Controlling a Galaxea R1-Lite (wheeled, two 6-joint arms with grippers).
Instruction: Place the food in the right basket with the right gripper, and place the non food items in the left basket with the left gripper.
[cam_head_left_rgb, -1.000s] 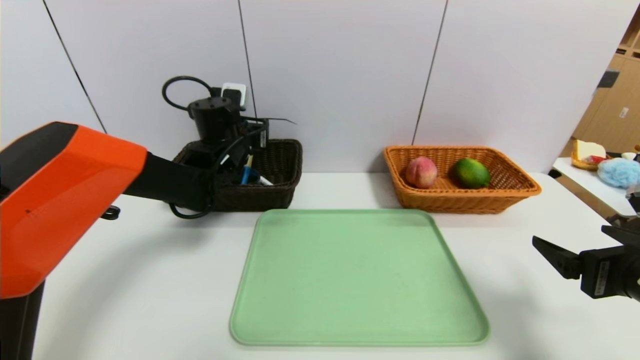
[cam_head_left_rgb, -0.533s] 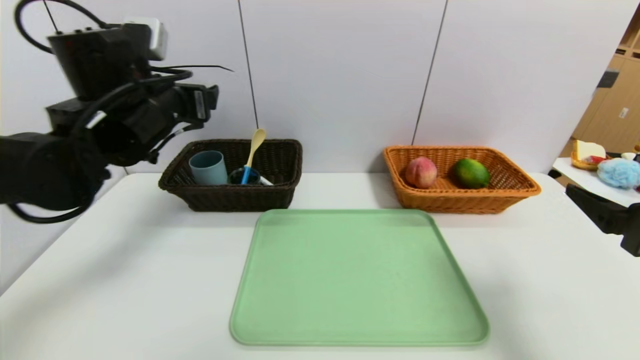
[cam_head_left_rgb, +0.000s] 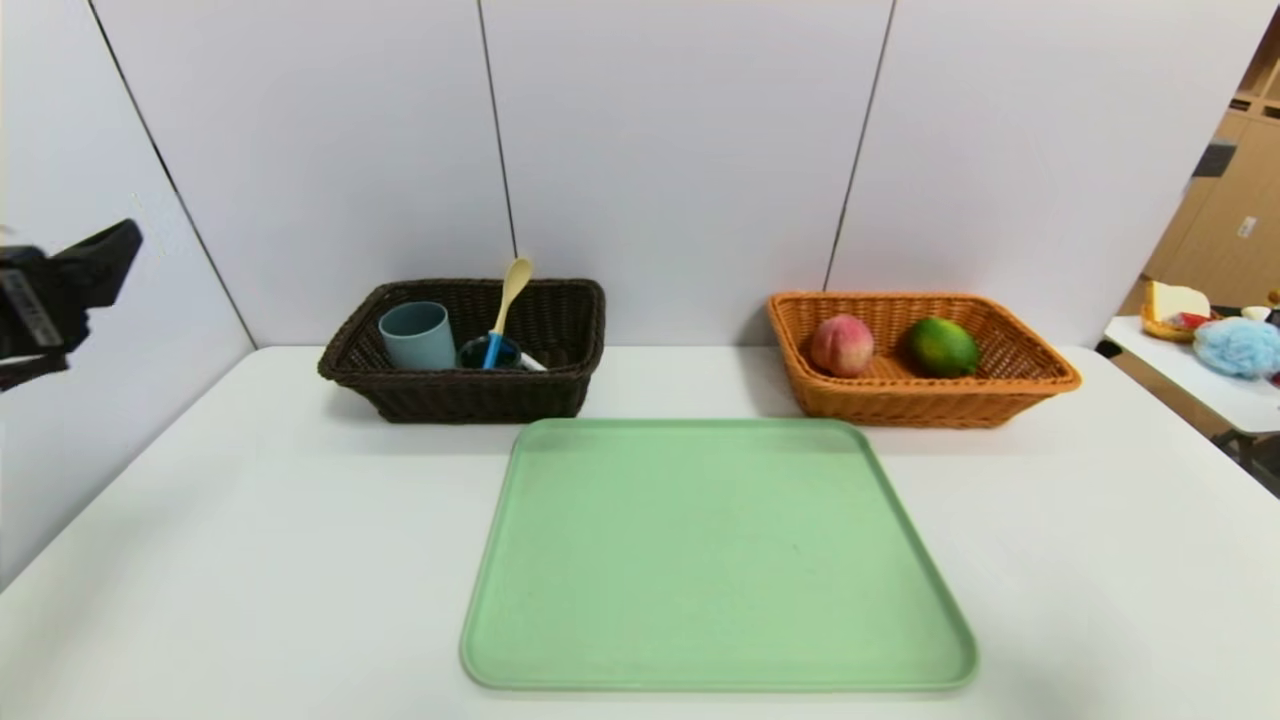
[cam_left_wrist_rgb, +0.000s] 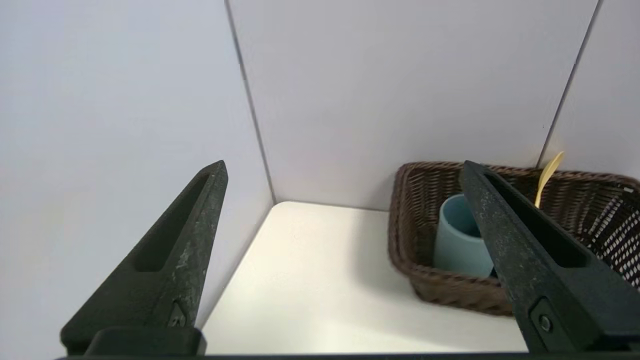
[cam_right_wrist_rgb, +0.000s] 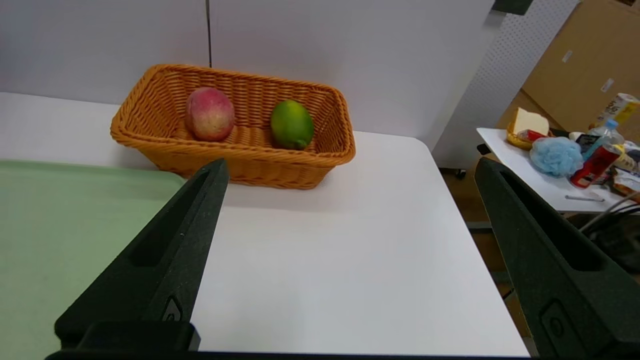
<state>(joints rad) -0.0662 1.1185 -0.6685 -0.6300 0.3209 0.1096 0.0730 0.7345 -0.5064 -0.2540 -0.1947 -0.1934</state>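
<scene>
The green tray (cam_head_left_rgb: 715, 555) lies bare on the white table (cam_head_left_rgb: 250, 560). Behind it, the left basket (cam_head_left_rgb: 468, 392) holds a blue-grey cup (cam_head_left_rgb: 417, 335), a spoon (cam_head_left_rgb: 505, 308) and what may be a jar. The right basket (cam_head_left_rgb: 925, 390) holds a peach (cam_head_left_rgb: 841, 344) and a lime (cam_head_left_rgb: 942, 346). The left gripper (cam_head_left_rgb: 95, 262) juts in at the left edge.

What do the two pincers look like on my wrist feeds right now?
Both look alike. The left pincer has two long, pointed, matte black fingers that widen toward the base, each with a recessed slot along its inner face and a small screw near the base; the surface is lightly scuffed. The right pincer has the same black wedge-shaped fingers, slots and screws.
</scene>
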